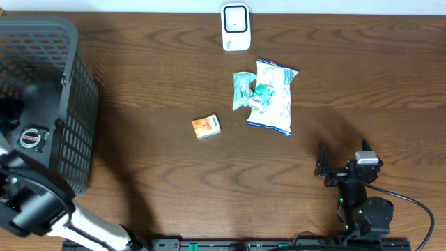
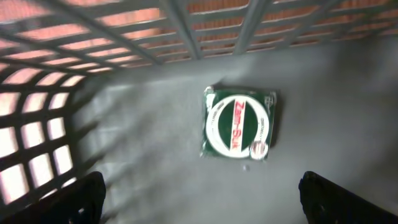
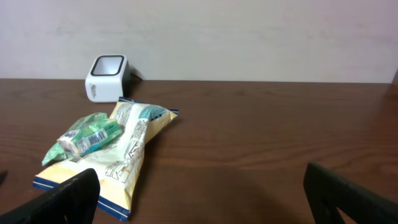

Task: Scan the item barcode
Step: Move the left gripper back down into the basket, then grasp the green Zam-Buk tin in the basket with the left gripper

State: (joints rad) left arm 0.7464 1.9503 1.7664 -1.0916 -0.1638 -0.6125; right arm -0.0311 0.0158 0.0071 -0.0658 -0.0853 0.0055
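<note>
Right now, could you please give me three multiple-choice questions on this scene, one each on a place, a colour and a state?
1. Where is the orange box? A on the table, left of the snack bag; B on top of that bag; C under that bag.
2. What colour is the scanner? A red; B white; C green.
3. How is the right hand? A shut on the box; B shut on the bag; C open and empty.
Answers: 1 A, bare wood surrounds it; 2 B, white housing; 3 C, it gapes around nothing.
</note>
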